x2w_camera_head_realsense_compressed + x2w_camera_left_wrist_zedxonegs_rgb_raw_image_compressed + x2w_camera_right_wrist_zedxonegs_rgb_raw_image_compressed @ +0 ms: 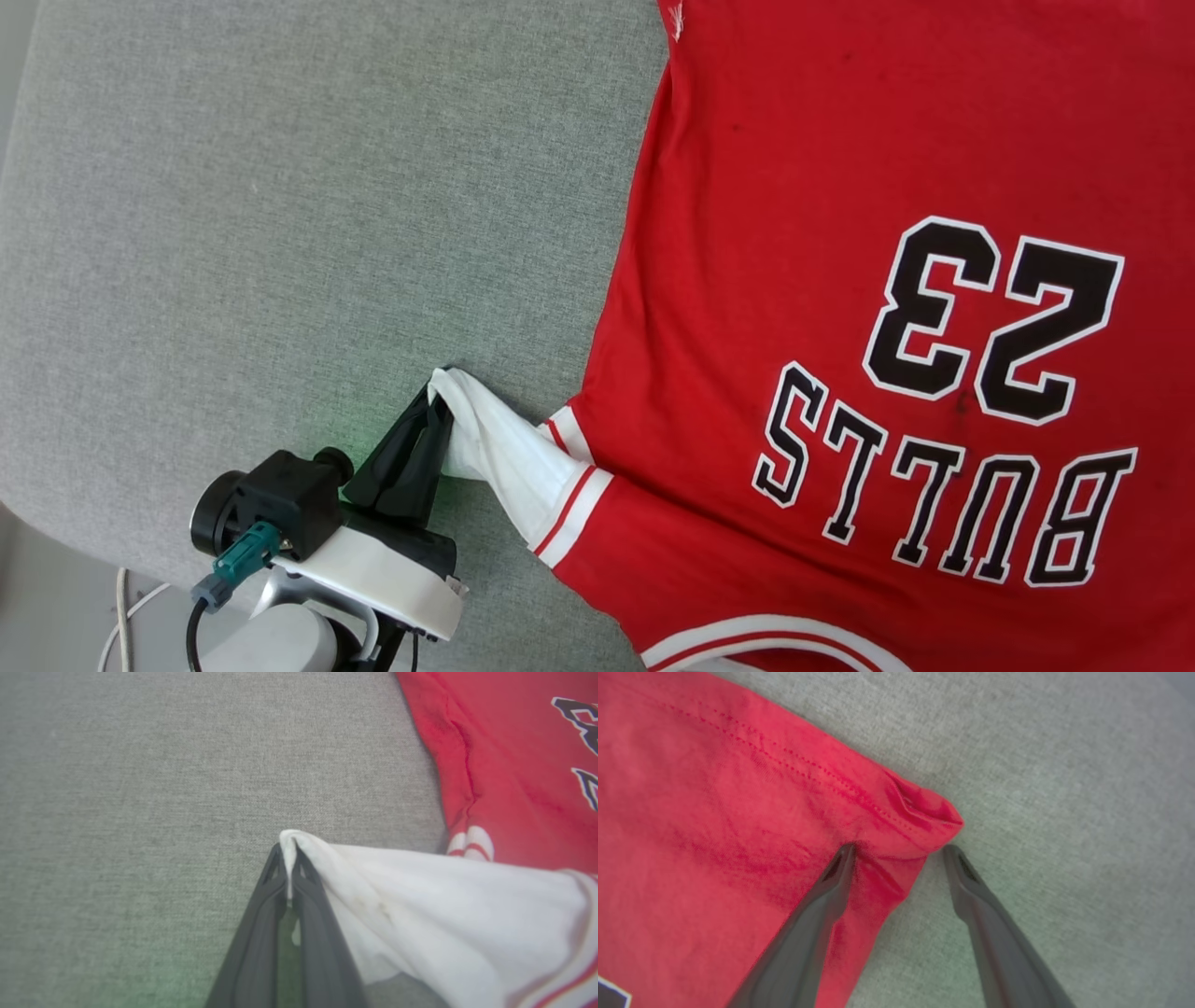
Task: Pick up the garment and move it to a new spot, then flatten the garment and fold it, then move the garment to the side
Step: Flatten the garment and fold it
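The garment [840, 280] is lying print-up and mostly flat on the right of the grey surface [280, 233], with its collar end near the robot. Its white sleeve [509, 457] is stretching out to the left. There the left gripper [437, 399] is pinching the sleeve's tip, fingers pressed together. The right gripper [899, 848] is gaping wide and holding nothing, straddling a red hem corner [924, 816]. One finger is perhaps touching the cloth, though the blur leaves that unclear.
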{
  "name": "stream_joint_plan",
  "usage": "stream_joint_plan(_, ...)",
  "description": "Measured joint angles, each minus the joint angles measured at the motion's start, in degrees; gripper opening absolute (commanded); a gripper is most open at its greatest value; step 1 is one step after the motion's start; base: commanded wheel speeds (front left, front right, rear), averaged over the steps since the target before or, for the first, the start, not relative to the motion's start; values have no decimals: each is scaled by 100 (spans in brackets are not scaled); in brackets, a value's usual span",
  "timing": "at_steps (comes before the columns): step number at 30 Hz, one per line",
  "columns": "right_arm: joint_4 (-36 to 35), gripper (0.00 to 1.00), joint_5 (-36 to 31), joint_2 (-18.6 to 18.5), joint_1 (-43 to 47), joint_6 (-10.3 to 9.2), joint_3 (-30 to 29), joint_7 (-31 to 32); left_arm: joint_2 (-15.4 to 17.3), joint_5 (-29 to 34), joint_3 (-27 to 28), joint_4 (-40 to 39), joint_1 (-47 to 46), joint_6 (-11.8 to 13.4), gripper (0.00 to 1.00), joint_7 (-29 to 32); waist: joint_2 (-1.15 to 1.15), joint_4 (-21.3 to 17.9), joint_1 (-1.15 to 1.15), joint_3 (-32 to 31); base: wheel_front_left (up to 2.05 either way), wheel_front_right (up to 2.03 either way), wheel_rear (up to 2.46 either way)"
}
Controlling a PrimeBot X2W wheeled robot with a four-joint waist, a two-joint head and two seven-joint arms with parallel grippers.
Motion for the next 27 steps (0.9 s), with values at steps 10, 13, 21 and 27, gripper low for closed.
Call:
stream_joint_plan(10, -90, 0, 430, -8, 103, 1, 486, -888, 55, 10, 212, 152, 452, 34, 0, 8, 0, -201, 1, -786, 0, 0, 0)
stream_joint_plan(13, -437, 0, 721, -320, 488, 1, 795, -1095, 138, -62, 233, 155, 666, 90, 0, 10, 0, -317, 0, -1109, 0, 0, 0)
stream_joint_plan(21, -1386, 0, 1474, -1344, 2132, 2, 1260, -1608, 352, -212, 363, 111, 1172, 291, 0, 25, 0, -774, 0, -1885, 0, 0, 0)
stream_joint_plan(27, -1671, 0, 1805, -1809, 3495, 1, 1172, -2189, 475, -310, 425, 89, 1419, 331, 0, 25, 0, -1188, 0, -2280, 0, 0, 0)
